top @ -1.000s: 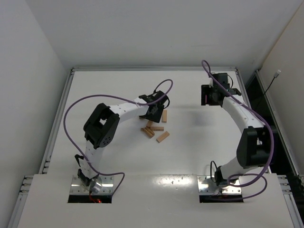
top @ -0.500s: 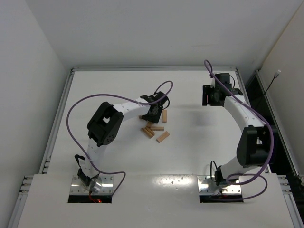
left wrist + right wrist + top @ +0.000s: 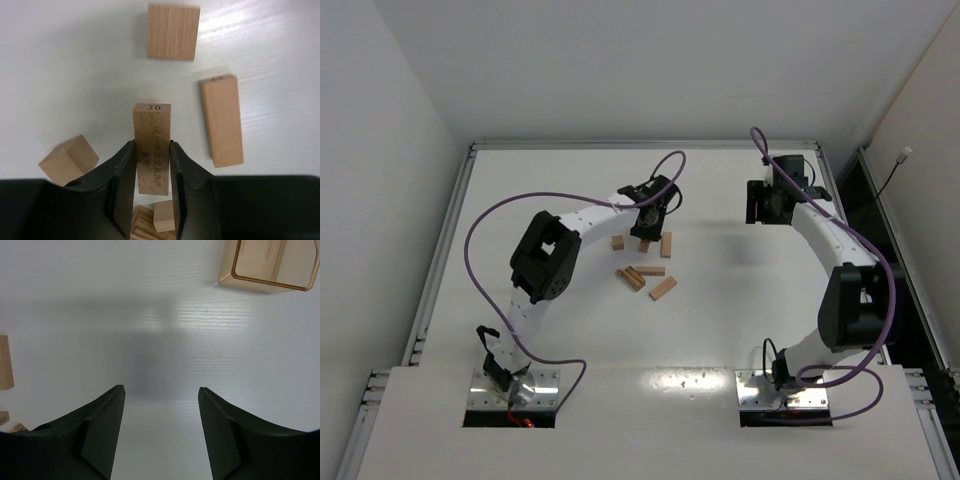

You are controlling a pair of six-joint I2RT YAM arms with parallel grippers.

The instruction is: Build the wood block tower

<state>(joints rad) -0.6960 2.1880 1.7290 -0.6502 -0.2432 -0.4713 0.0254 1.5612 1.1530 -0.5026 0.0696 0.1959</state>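
Several light-tan wooden blocks [image 3: 645, 272] lie loose around the middle of the white worktop [image 3: 520, 200], no tower yet. Black left gripper [image 3: 151, 150] clamps one printed wooden bar [image 3: 151, 125] across its narrow sides, seemingly to lift it; black right gripper [image 3: 161, 390] gapes empty.

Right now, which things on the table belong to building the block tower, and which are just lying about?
For the job: numbered block, clamped in the left gripper; square block; long bar; cube.
Just lying about: shallow tan tray; right gripper, open and empty.
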